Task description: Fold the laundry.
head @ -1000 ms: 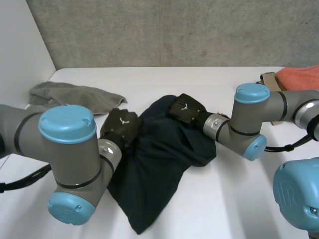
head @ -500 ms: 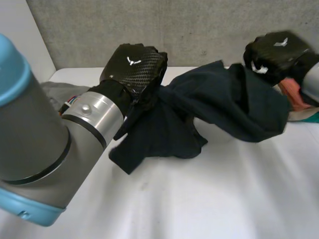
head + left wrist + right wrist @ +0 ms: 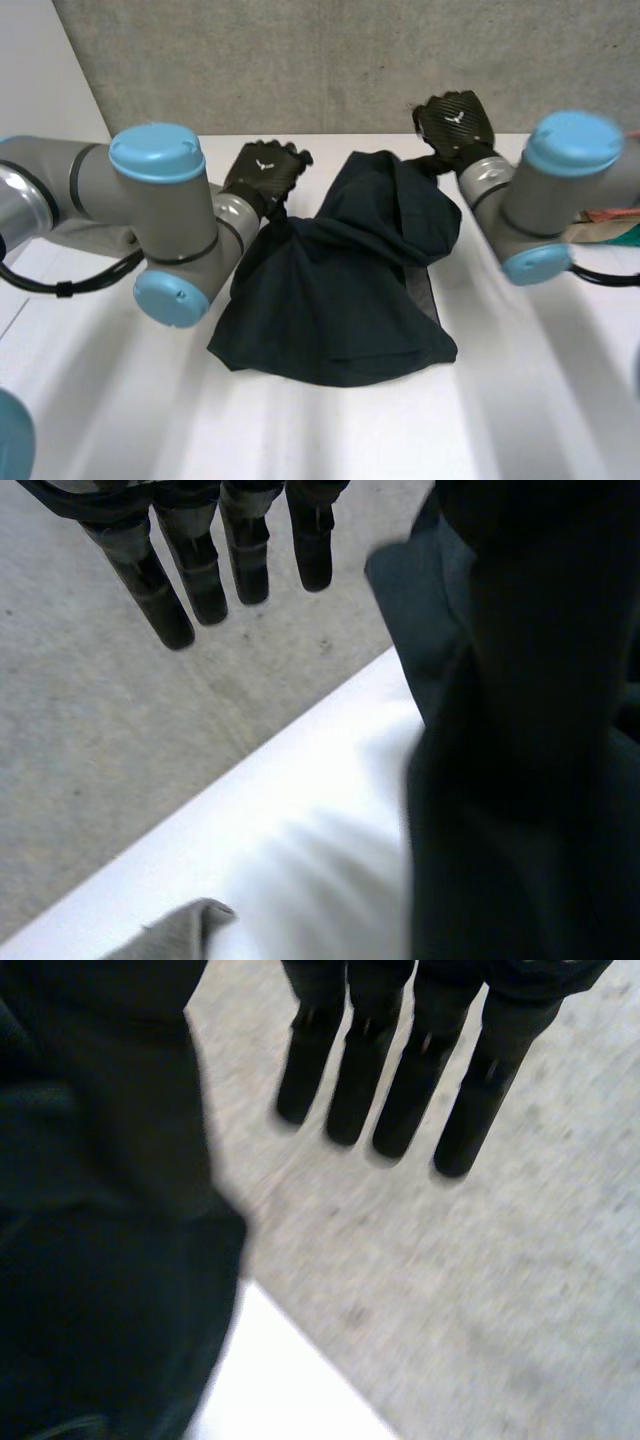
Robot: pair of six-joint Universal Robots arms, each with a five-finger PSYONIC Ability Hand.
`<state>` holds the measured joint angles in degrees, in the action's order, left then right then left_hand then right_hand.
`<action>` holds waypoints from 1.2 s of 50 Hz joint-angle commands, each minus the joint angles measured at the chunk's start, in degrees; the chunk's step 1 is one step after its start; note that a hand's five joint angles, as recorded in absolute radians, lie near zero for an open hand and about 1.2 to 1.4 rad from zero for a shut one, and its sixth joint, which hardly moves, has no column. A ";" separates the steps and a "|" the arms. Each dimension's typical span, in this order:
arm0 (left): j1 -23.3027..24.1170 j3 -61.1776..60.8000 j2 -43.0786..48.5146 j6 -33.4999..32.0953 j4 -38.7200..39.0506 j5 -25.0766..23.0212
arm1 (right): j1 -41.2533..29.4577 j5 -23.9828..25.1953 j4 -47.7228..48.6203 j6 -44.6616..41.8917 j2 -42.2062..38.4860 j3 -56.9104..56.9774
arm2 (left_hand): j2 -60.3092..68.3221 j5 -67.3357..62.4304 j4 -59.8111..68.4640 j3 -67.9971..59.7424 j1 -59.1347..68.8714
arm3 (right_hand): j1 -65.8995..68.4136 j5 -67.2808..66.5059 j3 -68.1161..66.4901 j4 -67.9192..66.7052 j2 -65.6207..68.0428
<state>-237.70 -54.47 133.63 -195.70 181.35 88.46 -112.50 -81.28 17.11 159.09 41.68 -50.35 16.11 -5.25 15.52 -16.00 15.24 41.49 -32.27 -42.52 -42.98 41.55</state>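
Now the left robot hand [image 3: 265,175] sits low at the far side of the table [image 3: 520,420], its fingers [image 3: 205,570] straight and spread, pinching nothing between them, with the dark garment [image 3: 340,290] close beside them. The right robot hand [image 3: 455,122] is the same: its fingers [image 3: 410,1090] are straight and apart, and the garment is bunched at its side. Whether either thumb catches the cloth is hidden. Half a second ago both hands were high, with the garment stretched in the air between them. It now lies mostly on the table, spread back from the hands toward the robot. This looks like a laying-out fling just ending, so folding proper is not yet begun. The cloth is not flat either. Its far edge rises toward both hands, and a loose flap is doubled over below the right robot hand. The near hem lies rounded and the side edges are uneven. The wall [image 3: 350,60] stands just past both sets of fingertips, so there is little room forward. Bare table lies open behind the hands, beyond the near hem and beside the right arm. A grey cloth [image 3: 180,930] rests apart, off the left robot hand's side.
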 commanded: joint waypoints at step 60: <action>-10.77 -37.21 -17.79 -0.21 -8.91 -12.18 | -0.62 7.28 2.49 -12.41 24.85 -52.13 | 22.63 -23.49 23.22 -22.74 23.50 | 38.51 -37.73 -37.48 -37.02 38.45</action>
<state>-252.82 -93.96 114.05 -196.51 170.71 72.52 -113.88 -72.60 17.80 145.67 66.50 -103.58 18.11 -8.24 18.17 -18.15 18.70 58.94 -50.63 -61.76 -61.35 62.40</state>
